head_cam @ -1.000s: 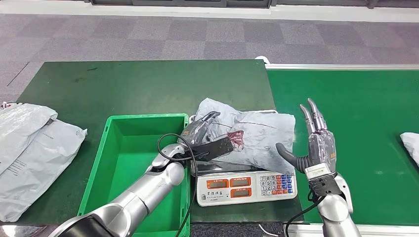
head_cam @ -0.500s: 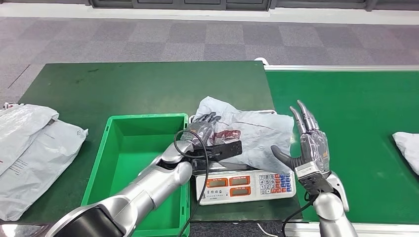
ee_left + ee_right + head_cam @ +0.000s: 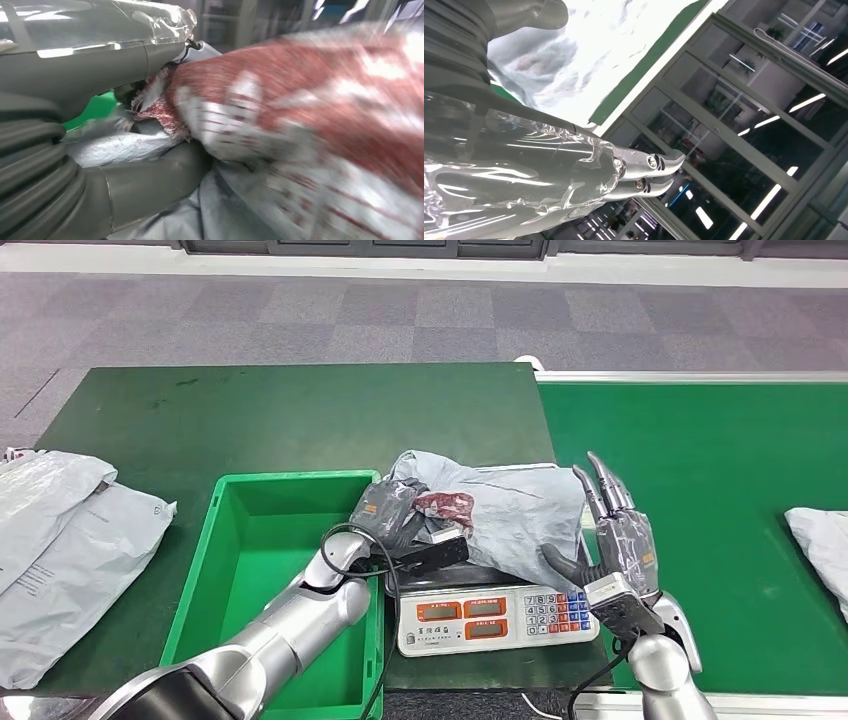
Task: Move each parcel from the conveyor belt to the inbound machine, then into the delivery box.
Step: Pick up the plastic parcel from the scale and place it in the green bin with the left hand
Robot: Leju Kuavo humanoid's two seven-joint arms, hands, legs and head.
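The left hand [image 3: 395, 512] gripped the parcel [image 3: 500, 515] on the scale [image 3: 497, 617]; the right hand [image 3: 615, 540] stood wide at 3 o'clock. It should lift clear, then swing toward the bin [image 3: 265, 540] at 9 o'clock.

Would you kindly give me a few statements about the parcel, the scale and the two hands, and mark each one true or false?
1. The grey parcel lies on the scale. True.
2. The left hand grips the parcel at its edge nearest the green bin. True.
3. The right hand holds the parcel firmly. False: its fingers are spread beside the parcel, holding nothing.
4. The green bin already contains a parcel. False: no parcel shows inside it.
5. Another parcel lies on the conveyor belt to the right. True.
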